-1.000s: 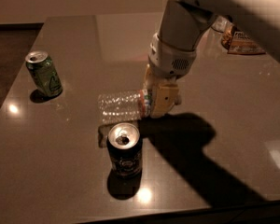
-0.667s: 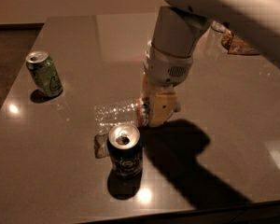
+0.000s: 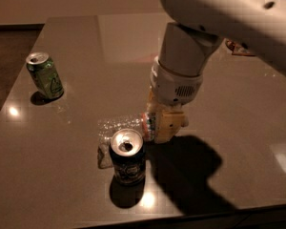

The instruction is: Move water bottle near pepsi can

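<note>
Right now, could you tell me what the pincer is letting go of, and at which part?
The pincer, just behind the Pepsi can, is letting go of the bottle at its label band.

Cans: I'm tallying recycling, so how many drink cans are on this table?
2. The green can sits left on the table; the pepsi can stands near the front edge, beside the water bottle being let go by the gripper at centre. The arm may hide more.

Glossy dark table (image 3: 257,128) carries a green can (image 3: 45,75), the pepsi can (image 3: 127,157) and the lying water bottle (image 3: 119,128), jaws at its label
</note>
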Controlling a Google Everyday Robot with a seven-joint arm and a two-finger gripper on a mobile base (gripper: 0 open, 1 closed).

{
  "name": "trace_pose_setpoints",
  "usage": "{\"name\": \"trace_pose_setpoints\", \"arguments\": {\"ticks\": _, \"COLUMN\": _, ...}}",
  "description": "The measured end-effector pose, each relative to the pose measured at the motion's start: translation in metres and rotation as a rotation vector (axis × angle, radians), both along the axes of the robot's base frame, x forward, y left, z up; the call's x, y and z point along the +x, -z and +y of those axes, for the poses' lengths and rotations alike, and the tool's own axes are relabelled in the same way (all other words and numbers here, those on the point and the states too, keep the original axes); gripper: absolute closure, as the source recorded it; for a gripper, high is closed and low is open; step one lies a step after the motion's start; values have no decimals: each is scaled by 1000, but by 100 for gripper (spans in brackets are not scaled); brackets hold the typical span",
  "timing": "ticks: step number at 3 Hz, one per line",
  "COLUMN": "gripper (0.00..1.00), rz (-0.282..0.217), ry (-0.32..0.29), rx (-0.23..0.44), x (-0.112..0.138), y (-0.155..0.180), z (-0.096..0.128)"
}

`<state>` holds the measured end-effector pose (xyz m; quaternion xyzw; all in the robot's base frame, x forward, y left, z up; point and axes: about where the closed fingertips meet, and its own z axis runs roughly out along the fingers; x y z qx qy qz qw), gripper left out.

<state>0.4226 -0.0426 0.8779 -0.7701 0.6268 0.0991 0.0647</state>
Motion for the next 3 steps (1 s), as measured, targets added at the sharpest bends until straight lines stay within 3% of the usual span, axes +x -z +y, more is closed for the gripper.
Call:
{"name": "trace_pose_setpoints", "arguments": {"ticks": 1, "gripper": 7, "rz": -17, "ry": 6, "rx": 10, "x": 4, "y": 1, "z": 2}}
{"name": "trace_pose_setpoints", "arguments": {"ticks": 2, "gripper": 0, "rz": -19, "ry": 6, "rx": 11, "x": 4, "y": 1, "z": 3}}
{"name": "trace_pose_setpoints", "arguments": {"ticks": 3, "gripper": 0, "rz": -19, "ry": 6, "rx": 11, "x": 4, "y": 1, "z": 3}}
